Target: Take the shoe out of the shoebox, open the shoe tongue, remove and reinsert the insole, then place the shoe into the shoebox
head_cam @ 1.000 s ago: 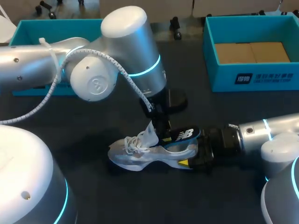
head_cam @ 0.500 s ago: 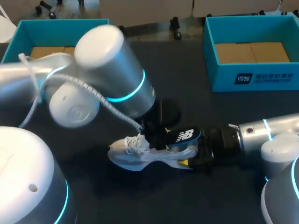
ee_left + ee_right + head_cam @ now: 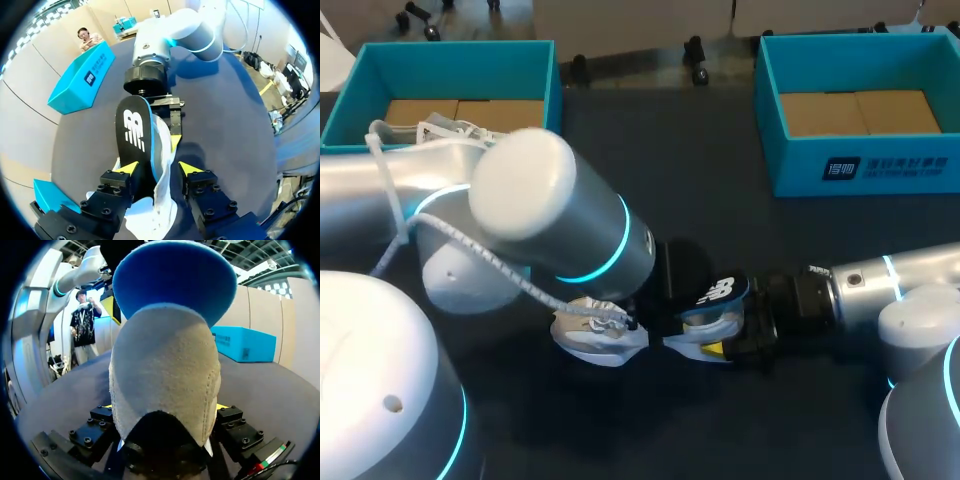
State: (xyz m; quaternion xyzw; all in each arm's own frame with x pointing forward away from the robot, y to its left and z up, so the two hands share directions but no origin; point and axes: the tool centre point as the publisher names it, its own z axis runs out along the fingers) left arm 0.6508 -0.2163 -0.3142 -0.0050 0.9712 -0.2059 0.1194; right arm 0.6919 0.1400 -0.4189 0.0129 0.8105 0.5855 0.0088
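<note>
We're seeing the shoe (image 3: pixel 595 335) standing on its sole on the dark table (image 3: pixel 720 430), heel end sitting btwn the jaws of the R gripper (image 3: pixel 725 325). In the R wrist view those jaws are clenching the grey heel from both sides, w/ the blue edge of the insole (image 3: pixel 175 280) rising ahead of them. The L gripper (image 3: pixel 159 168) is hanging over the shoe's mouth, jaws released and about half open. The black insole (image 3: pixel 132 130) and the shoe's white upper (image 3: pixel 162 200) are running btwn them, the insole sitting against one yellow tip and the fabric just short of the other. Straight ahead of the L jaws the R gripper is gripping the far end. Both teal shoeboxes (image 3: pixel 840 165) (image 3: pixel 545 90) are standing well apart from either pair of jaws.
</note>
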